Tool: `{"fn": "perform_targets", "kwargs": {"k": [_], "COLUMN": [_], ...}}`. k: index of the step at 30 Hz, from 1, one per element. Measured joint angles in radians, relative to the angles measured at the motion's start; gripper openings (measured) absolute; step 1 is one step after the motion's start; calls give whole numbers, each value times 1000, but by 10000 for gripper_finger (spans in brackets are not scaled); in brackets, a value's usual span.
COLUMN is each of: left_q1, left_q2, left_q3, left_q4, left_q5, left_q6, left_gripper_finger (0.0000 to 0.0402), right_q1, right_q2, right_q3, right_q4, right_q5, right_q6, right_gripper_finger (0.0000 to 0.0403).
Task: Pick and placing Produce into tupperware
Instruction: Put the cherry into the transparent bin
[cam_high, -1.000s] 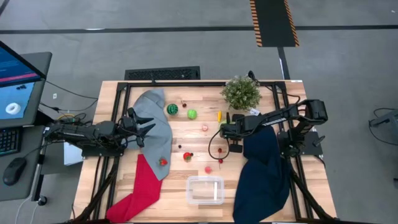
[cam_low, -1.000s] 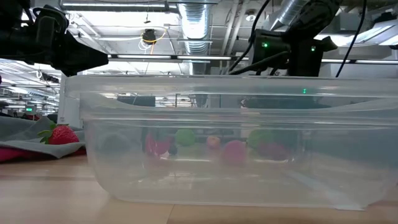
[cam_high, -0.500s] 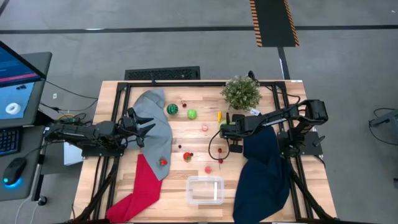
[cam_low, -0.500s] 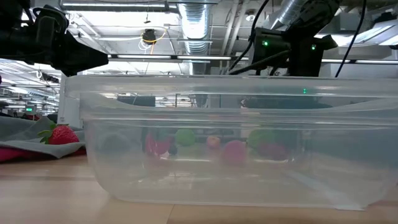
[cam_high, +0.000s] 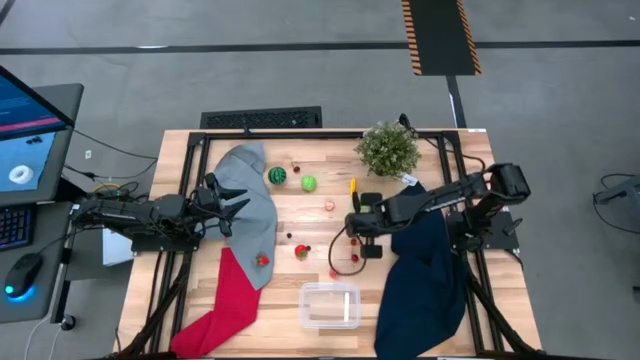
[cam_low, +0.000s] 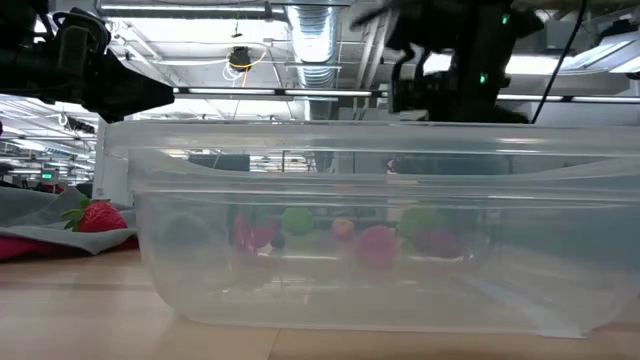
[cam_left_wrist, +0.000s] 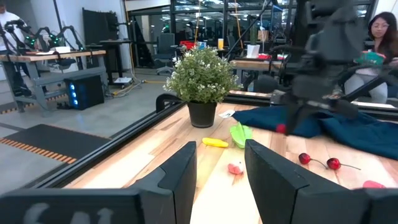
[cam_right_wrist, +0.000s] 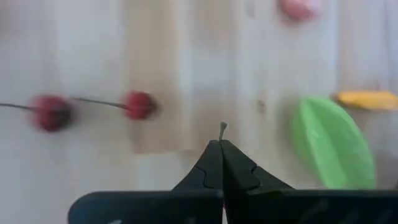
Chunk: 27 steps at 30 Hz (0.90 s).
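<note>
The tupperware (cam_high: 304, 305) sits on the worktop (cam_high: 300, 222) close to the edge opposite the potted plant (cam_high: 388, 148), about midway along that edge. The produce lies outside it. Nearest are a pink piece (cam_high: 334, 271), a red piece (cam_high: 302, 251) and a pair of cherries (cam_high: 353, 258), all toward the middle of the worktop. A strawberry (cam_high: 262, 260) rests on the grey cloth (cam_high: 245, 215). Nearer the plant's edge lie the striped melon ball (cam_high: 277, 175), a green fruit (cam_high: 309, 183), a yellow piece (cam_high: 352, 186) and another pink piece (cam_high: 329, 205).

My right claw (cam_high: 349, 222) hangs over the middle of the worktop, between the far pink piece and the cherries. It is clenched tight, and a thin stalk tip (cam_right_wrist: 222, 127) shows at its very end; what that belongs to I cannot tell.

My left claw (cam_high: 238, 208) waits over the grey cloth near the left edge, released, with nothing between its fingers (cam_left_wrist: 186, 163). A red cloth (cam_high: 225, 305) lies by the left corner near the tupperware, and a dark blue cloth (cam_high: 425, 270) along the right edge.
</note>
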Motion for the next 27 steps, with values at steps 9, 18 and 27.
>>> {"fn": "perform_targets", "kwargs": {"k": [9,18,27], "left_q1": [0,0,0], "left_q2": [0,0,0], "left_q3": [0,0,0], "left_q4": [0,0,0], "left_q5": [0,0,0], "left_q6": [0,0,0], "left_gripper_finger": [127,127,127], "right_q1": [186,334,404], "right_q2": [0,0,3], "right_q3": [83,125,113], "right_q4": [132,305,444], "right_q5": [-91,-166,-236], "right_q6": [36,69,117], "right_gripper_finger": [10,10,10]}}
